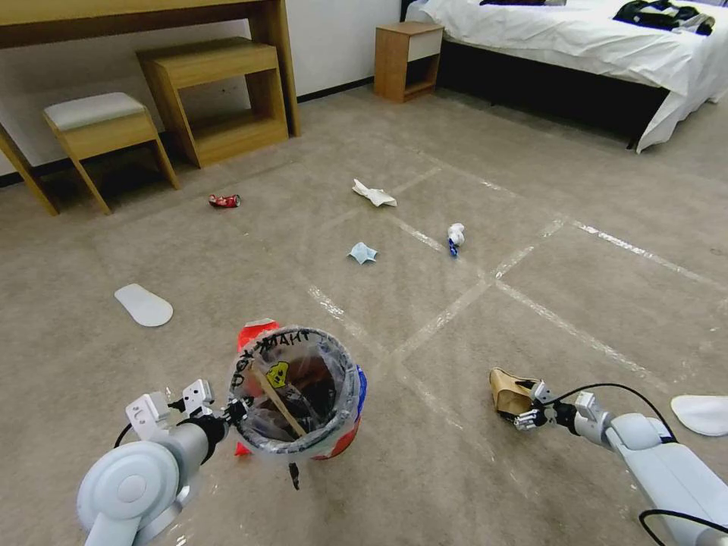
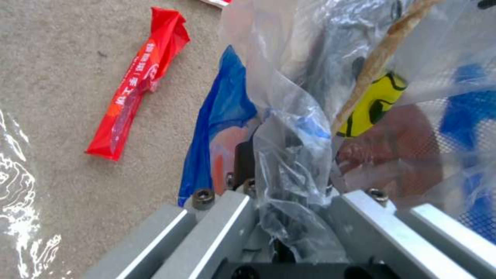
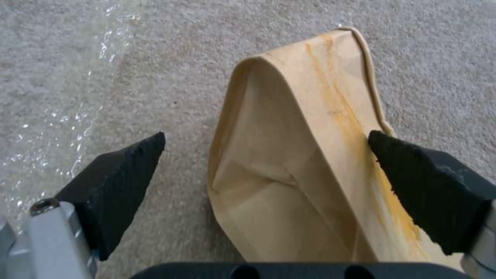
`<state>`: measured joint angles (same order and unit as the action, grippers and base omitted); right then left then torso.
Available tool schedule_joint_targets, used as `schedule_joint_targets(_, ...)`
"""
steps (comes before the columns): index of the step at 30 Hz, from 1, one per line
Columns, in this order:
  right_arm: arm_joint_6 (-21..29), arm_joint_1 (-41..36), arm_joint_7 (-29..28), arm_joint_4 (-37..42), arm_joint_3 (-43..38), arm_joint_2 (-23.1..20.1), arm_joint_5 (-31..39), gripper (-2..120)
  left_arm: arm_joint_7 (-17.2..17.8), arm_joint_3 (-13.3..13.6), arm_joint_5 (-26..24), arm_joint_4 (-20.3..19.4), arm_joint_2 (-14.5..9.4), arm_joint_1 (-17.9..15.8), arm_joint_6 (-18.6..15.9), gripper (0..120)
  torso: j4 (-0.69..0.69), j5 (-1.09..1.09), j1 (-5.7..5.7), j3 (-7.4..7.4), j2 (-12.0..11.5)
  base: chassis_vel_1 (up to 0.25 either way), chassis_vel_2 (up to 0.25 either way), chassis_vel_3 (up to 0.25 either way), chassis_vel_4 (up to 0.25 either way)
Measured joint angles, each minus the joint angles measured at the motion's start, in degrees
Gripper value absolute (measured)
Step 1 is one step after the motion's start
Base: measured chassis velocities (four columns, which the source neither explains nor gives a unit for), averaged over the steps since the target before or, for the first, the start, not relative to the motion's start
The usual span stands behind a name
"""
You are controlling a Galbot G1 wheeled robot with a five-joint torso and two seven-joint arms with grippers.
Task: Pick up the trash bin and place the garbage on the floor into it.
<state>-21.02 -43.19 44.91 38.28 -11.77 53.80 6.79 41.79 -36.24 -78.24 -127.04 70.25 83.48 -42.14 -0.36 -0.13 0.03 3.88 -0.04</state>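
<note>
My left gripper [image 1: 230,413] is shut on the left rim of the trash bin [image 1: 299,394], a red bucket with a blue rim [image 2: 219,116] and a clear liner. A thin wooden stick [image 1: 279,402] leans inside it. A red wrapper [image 2: 139,81] lies on the floor [image 1: 455,470] beside the bin. My right gripper [image 3: 266,135] is open low over the carpet, its fingers [image 3: 121,182] on either side of a crumpled brown paper bag [image 3: 300,162]. Farther off lie a crushed red can [image 1: 224,200], white paper [image 1: 373,193], a pale blue mask [image 1: 362,252] and a white-blue wad [image 1: 455,235].
Two white slippers lie on the carpet, one at the left [image 1: 143,305] and one at the right edge [image 1: 701,413]. A desk with a stool [image 1: 98,125] and a low shelf [image 1: 220,95] stand at the back left. A nightstand [image 1: 408,59] and a bed [image 1: 591,45] stand at the back right.
</note>
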Motion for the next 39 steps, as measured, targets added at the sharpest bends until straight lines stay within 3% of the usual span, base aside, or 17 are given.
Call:
schedule_joint_targets(26,0.7,3.3,-1.4,-3.4,3.2,2.0,-0.2,100,-0.3,0.4,0.1,0.8,-0.6,-1.0,0.0,0,0.00,0.00,0.00,0.00,0.0,0.000,0.000,0.000,0.000)
schedule_joint_targets(32,0.7,3.9,-1.4,-4.0,3.8,2.3,-0.2,79,-0.4,0.9,0.2,0.9,-0.6,-1.3,0.0,0,0.00,0.00,0.00,0.00,0.0,0.000,0.000,0.000,0.000)
schedule_joint_targets(39,0.7,4.4,-1.4,-4.5,4.5,2.9,-0.1,78,-0.6,1.0,0.4,0.9,-0.6,-1.3,0.0,0,0.01,0.00,0.00,0.00,0.0,0.000,0.000,0.000,0.000)
